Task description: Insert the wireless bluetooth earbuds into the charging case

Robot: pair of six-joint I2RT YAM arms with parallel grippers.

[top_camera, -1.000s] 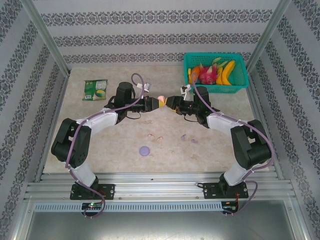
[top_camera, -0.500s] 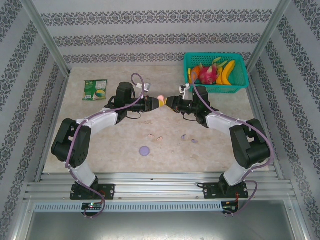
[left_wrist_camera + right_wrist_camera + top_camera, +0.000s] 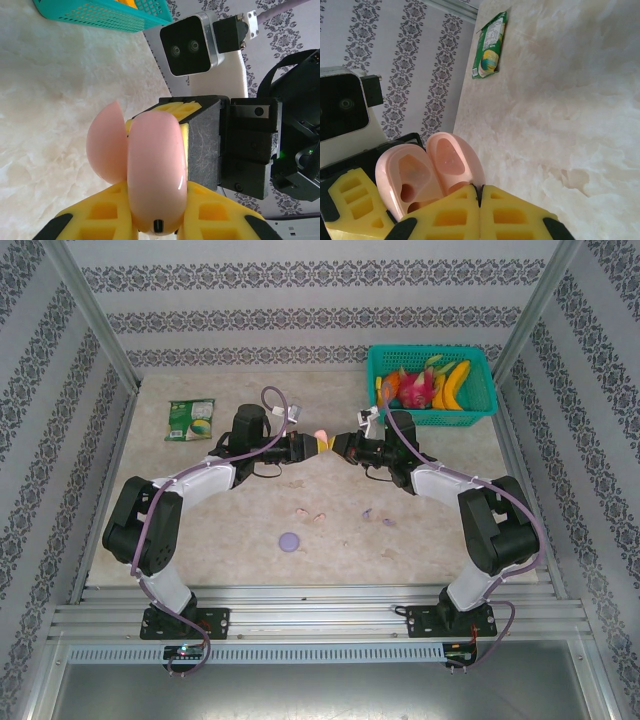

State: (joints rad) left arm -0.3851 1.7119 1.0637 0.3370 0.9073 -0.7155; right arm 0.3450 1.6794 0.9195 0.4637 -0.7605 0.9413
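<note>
The pink charging case (image 3: 322,439) is held off the table, between my two grippers. My left gripper (image 3: 311,446) is shut on its body (image 3: 155,165), and the lid (image 3: 105,145) swings open to the side. My right gripper (image 3: 480,192) is shut, its yellow tips touching the lid's (image 3: 452,157) lower edge; the empty cavities (image 3: 410,182) face it. Two pink earbuds (image 3: 303,512) (image 3: 320,518) and two purple earbuds (image 3: 366,512) (image 3: 388,522) lie on the table nearer the bases. A round purple case (image 3: 290,541) lies closed near them.
A teal basket (image 3: 430,350) of toy fruit stands at the back right, close behind my right arm. A green snack packet (image 3: 190,420) lies at the back left. Metal posts and patterned walls close in the table on three sides.
My right gripper has crept a little left, closing up on the pink case. The left arm and the case stay still.
</note>
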